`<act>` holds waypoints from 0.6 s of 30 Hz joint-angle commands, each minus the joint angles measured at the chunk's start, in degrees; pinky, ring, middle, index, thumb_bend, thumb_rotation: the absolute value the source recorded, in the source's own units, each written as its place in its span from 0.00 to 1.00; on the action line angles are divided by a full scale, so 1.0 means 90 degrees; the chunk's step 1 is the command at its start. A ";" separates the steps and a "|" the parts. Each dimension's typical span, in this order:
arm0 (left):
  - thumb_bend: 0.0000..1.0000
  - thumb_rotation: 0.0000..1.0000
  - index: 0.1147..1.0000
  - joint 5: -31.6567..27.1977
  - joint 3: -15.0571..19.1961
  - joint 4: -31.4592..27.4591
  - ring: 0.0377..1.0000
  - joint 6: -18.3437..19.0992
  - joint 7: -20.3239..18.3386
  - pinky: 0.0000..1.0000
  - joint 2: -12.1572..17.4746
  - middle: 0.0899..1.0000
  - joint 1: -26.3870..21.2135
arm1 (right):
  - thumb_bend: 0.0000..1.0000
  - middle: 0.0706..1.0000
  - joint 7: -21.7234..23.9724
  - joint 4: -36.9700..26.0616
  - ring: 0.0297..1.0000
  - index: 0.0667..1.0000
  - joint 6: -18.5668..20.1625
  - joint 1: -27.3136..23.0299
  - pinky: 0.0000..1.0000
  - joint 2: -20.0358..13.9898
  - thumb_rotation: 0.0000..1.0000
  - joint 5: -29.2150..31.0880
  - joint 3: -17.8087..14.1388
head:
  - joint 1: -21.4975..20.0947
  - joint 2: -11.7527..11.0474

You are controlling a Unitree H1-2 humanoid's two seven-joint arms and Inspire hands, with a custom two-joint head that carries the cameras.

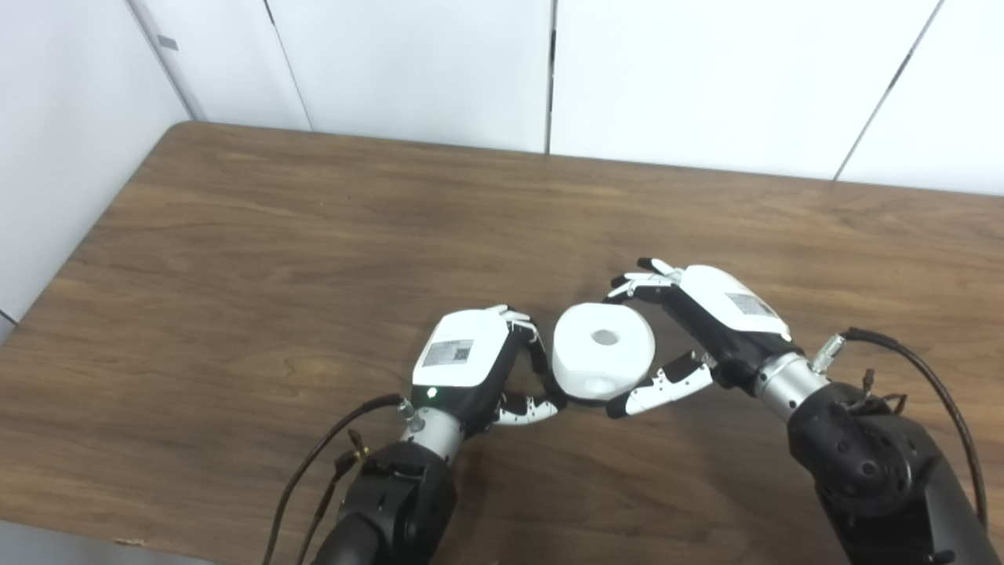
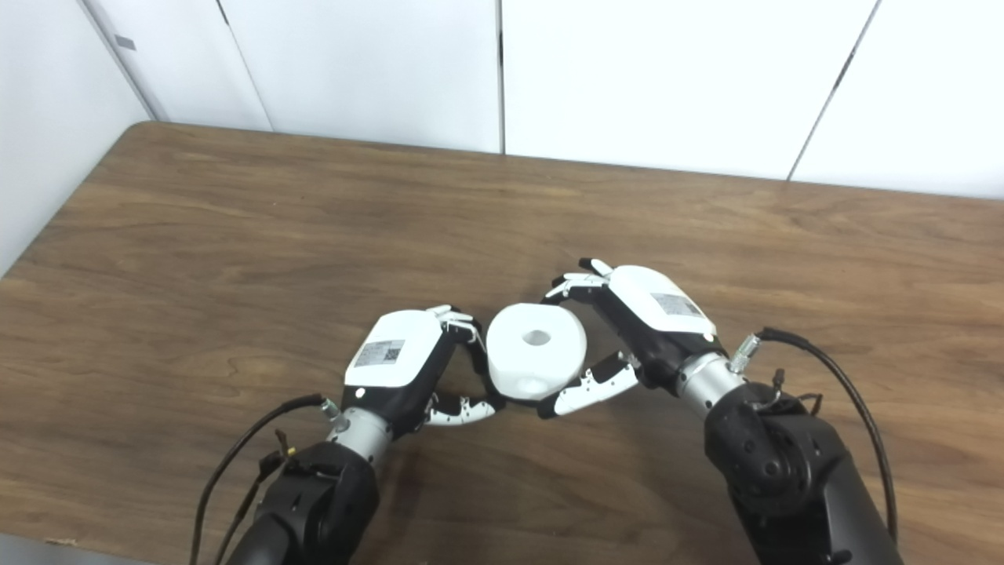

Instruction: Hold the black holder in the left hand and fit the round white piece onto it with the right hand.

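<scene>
Between both hands (image 1: 471, 361) (image 1: 706, 322) — white piece (image 1: 602, 351) (holder hidden).

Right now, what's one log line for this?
left hand: at roll's left side, grip unclear | right hand: fingers around white roll | black holder: hidden | wooden table

Black holder – almost fully hidden behind the round white piece (image 1: 602, 351); only a thin dark sliver shows under it, shape unreadable. Left hand (image 1: 471, 367) fingertips disappear behind the piece, so grip on the holder can't be confirmed. Right hand (image 2: 627, 329) – contact with the piece unclear, upper fingers visible above it. Both arms cut off at bottom edge. Labels on the hand backs too small to read. Table (image 1: 235, 275) cropped at right.
</scene>
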 commanded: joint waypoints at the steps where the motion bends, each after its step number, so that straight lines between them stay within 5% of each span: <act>1: 0.52 0.05 0.42 -0.0137 -0.0074 0.0241 0.88 0.0057 -0.0358 0.83 0.0044 0.77 0.0210 | 1.00 0.87 0.0026 -0.0104 0.99 0.71 0.0035 -0.0178 0.99 0.0034 0.42 -0.0085 -0.0051 | 0.0000 -0.0002; 18: 0.52 0.05 0.42 -0.0041 -0.0068 0.0161 0.87 0.0097 -0.0525 0.82 0.0157 0.77 0.0200 | 1.00 1.00 0.1332 -0.0531 1.00 0.90 0.0653 -0.0342 1.00 -0.0321 0.52 -0.0569 -0.0024 | -0.0089 -0.0036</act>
